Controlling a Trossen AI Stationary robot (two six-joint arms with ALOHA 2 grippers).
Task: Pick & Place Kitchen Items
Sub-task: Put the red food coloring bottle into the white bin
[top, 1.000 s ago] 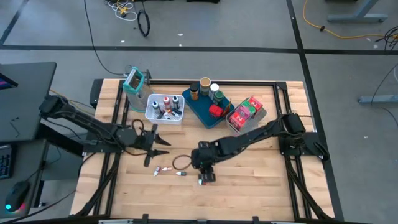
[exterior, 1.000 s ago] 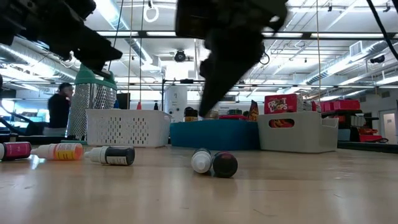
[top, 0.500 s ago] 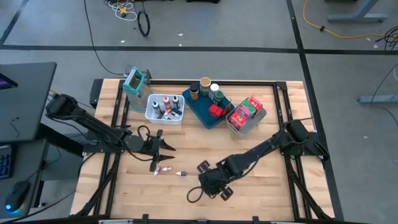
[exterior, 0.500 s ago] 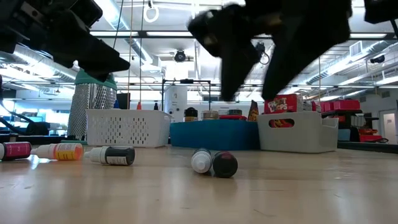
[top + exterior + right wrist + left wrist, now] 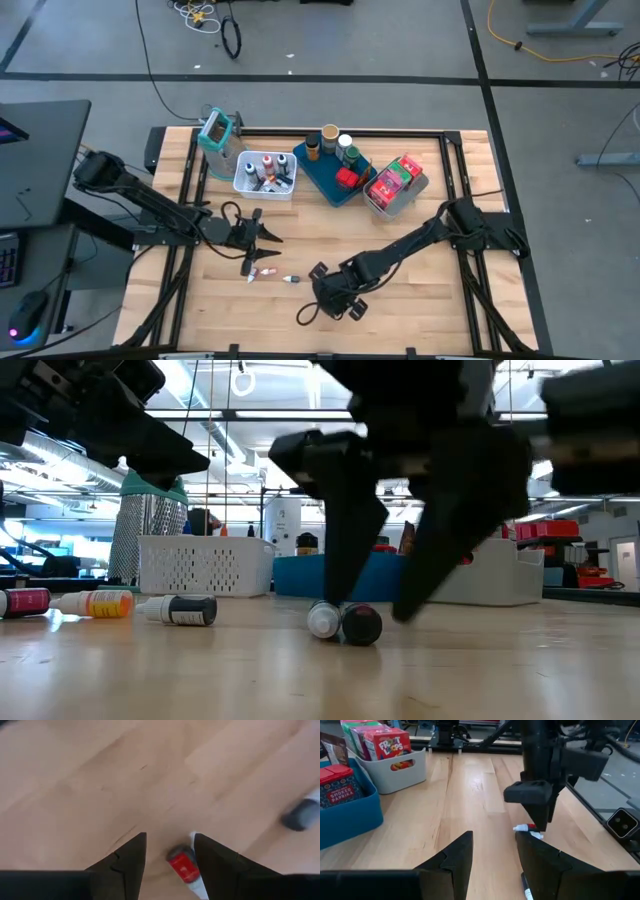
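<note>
A small bottle point(image 5: 184, 866) with a red label and white cap point(image 5: 323, 620) lies on its side on the wooden table, near the near edge. My right gripper point(image 5: 170, 836) hangs open over it, pointing steeply down, one finger on either side of it and touching nothing point(image 5: 372, 610). In the high view the gripper point(image 5: 335, 300) hides this bottle. My left gripper point(image 5: 268, 237) stands open above the table's left middle, nothing between its fingers point(image 5: 494, 835). Two more small bottles point(image 5: 262, 271) point(image 5: 290, 279) lie just nearer than it.
At the far edge stand a white mesh basket point(image 5: 265, 172) with bottles, a blue tray point(image 5: 330, 178) with jars and a red tin, a grey bin point(image 5: 395, 192) with packets, and a grater point(image 5: 217, 135). A dark bottle point(image 5: 300, 815) lies close to the right gripper.
My right gripper has moved toward the table's near edge and down, rolling its wrist, until its fingers stand astride the red-labelled bottle. My left gripper shifted slightly toward the near edge early on, then kept still. No bottle has moved.
</note>
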